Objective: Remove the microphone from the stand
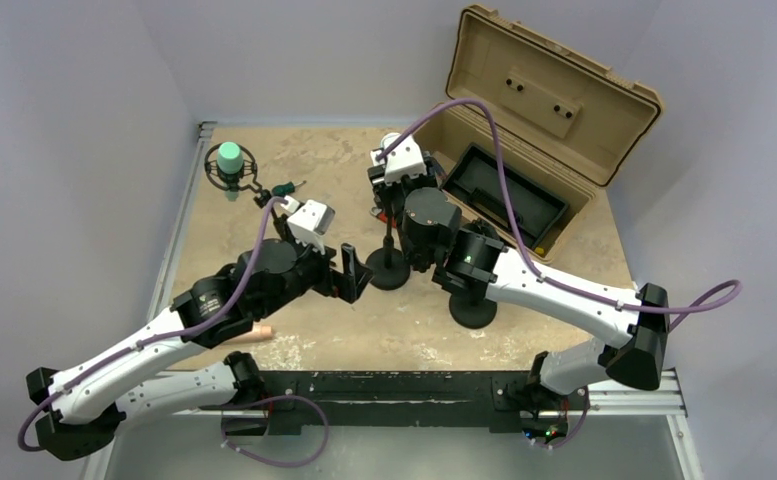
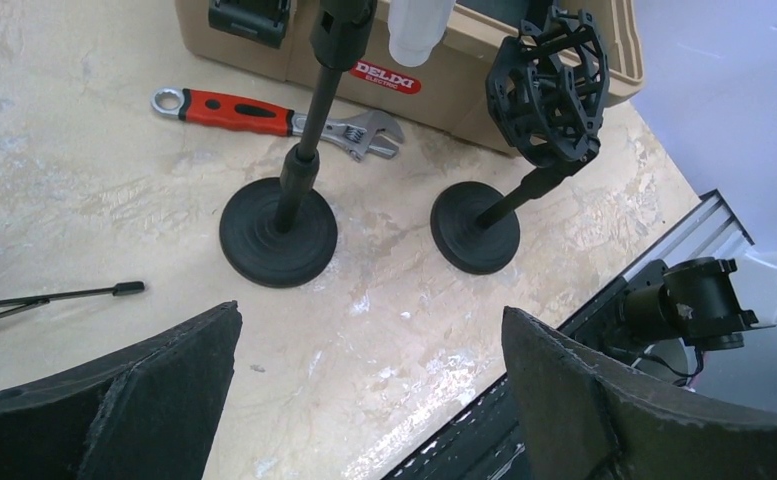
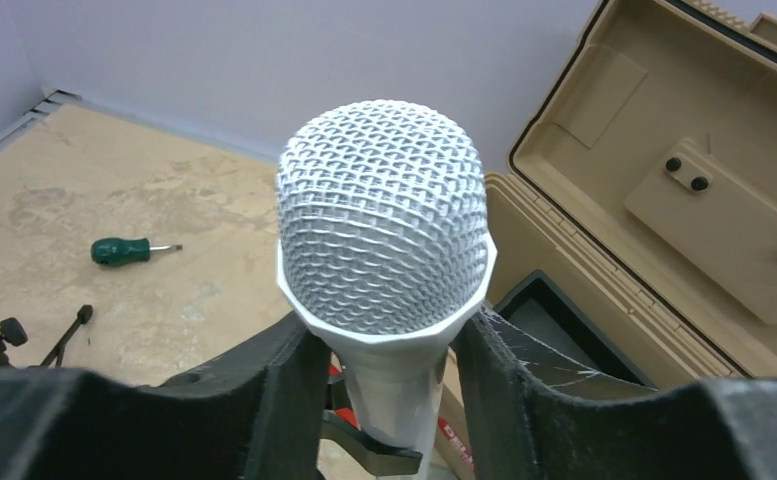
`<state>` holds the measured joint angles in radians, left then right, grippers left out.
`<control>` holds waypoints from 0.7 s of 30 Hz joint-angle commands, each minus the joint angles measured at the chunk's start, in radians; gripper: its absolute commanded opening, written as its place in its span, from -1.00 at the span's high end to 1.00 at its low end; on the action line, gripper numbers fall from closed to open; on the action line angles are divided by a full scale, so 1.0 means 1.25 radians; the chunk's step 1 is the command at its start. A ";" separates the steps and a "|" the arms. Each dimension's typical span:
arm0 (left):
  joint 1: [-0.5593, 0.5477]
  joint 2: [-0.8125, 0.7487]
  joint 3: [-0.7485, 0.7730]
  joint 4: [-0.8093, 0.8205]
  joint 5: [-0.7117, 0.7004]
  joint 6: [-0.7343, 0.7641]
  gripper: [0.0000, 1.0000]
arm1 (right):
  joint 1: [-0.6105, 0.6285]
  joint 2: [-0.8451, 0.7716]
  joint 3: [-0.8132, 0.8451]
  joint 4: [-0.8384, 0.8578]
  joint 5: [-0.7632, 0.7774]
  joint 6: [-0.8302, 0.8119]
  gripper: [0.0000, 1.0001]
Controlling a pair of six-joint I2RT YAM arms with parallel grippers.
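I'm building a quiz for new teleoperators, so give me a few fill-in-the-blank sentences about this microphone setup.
1. The right pincer grips a microphone whose body and mesh head are ___.
2. The left pincer is ___, with nothing between its fingers.
3. The adjustable wrench lying beside the toolbox has a ___ handle.
4. The screwdriver on the table has a ___ handle.

Missing words: white; open; red; green.

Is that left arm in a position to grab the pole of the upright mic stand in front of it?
Probably yes. The left claw is open and faces the stand pole, with only bare table between them. The right claw grips the microphone higher up, clear of that lower stretch.
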<state>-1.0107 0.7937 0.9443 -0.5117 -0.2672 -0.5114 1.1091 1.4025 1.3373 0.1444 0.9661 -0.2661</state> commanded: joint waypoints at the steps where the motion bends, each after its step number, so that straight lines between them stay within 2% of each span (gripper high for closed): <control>1: 0.019 0.000 0.053 0.009 0.004 0.023 -1.00 | -0.023 -0.004 -0.005 0.027 -0.047 0.010 0.19; 5: 0.058 0.010 0.080 -0.007 0.031 0.045 -1.00 | -0.031 -0.026 -0.022 0.022 -0.143 0.010 0.43; 10: 0.148 -0.002 0.069 0.048 0.163 0.111 -1.00 | -0.031 -0.059 -0.057 0.038 -0.244 -0.006 0.84; 15: 0.205 0.032 0.082 0.104 0.209 0.254 -1.00 | -0.032 -0.059 -0.040 0.011 -0.264 -0.004 0.94; 21: 0.237 0.091 0.056 0.266 0.282 0.307 -0.99 | -0.033 -0.062 -0.035 0.004 -0.273 0.000 0.94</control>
<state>-0.7345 0.8703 1.0088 -0.3767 -0.0105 -0.2256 1.0657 1.3468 1.2743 0.1493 0.6708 -0.2783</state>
